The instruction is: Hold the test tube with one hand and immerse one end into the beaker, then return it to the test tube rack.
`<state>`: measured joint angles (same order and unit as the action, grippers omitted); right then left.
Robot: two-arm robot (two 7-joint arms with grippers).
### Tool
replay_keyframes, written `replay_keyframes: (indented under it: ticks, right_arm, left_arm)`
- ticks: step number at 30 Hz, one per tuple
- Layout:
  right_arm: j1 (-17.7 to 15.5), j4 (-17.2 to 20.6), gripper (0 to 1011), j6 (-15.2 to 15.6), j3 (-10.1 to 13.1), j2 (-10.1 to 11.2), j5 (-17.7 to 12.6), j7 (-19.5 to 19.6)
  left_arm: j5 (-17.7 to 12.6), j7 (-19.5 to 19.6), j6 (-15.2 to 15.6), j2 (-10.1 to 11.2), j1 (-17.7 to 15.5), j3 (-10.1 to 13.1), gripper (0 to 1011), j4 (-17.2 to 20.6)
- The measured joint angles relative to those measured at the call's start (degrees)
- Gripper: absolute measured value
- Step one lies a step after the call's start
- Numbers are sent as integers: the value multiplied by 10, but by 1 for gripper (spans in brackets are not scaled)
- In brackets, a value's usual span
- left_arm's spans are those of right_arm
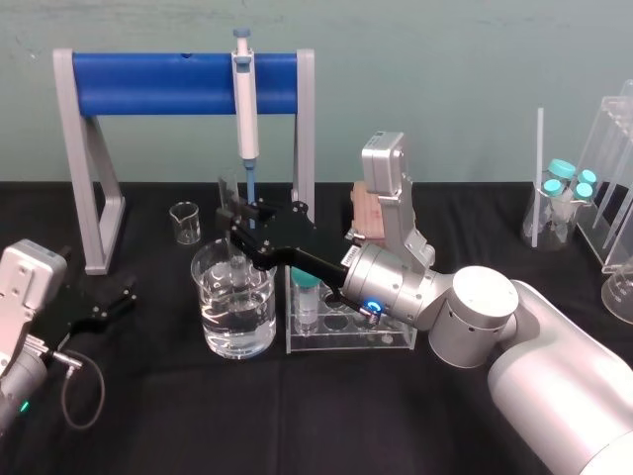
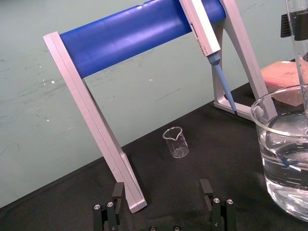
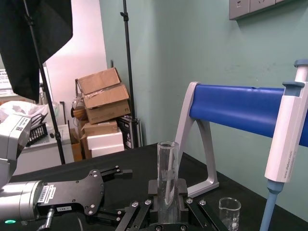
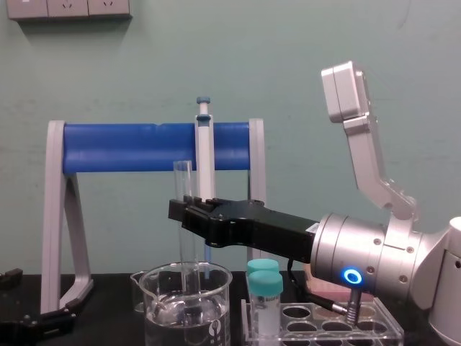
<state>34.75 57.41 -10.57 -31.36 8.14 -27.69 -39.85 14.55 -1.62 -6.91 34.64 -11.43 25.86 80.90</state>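
The test tube [image 1: 230, 198] stands upright in my right gripper [image 1: 238, 228], which is shut on its middle. Its lower end reaches down inside the wide beaker [image 1: 237, 317] of water. In the chest view the test tube [image 4: 184, 180] rises above the right gripper [image 4: 186, 212] and dips into the beaker [image 4: 162, 317]. The right wrist view shows the test tube [image 3: 167, 163] clamped between the fingers of the right gripper [image 3: 167, 201]. The test tube rack [image 1: 386, 336] sits just right of the beaker. My left gripper [image 1: 111, 302] rests open at the table's left.
A blue-bar stand [image 1: 188, 84] with a hanging pipette [image 1: 245, 109] rises behind the beaker. A small beaker [image 1: 184, 223] stands at the back left. A teal-capped vial [image 1: 309, 297] sits in the rack, a pink box [image 1: 368, 213] behind it. More glassware [image 1: 564, 203] is at the far right.
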Motion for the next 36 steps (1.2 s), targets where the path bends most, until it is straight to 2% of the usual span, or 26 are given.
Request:
replay_keyframes:
  ticks: [36]
  right_arm:
    - [-1, 3, 228, 0, 0, 0, 0, 0]
  left_arm:
    - [0, 0, 0, 0, 0, 0, 1000, 0]
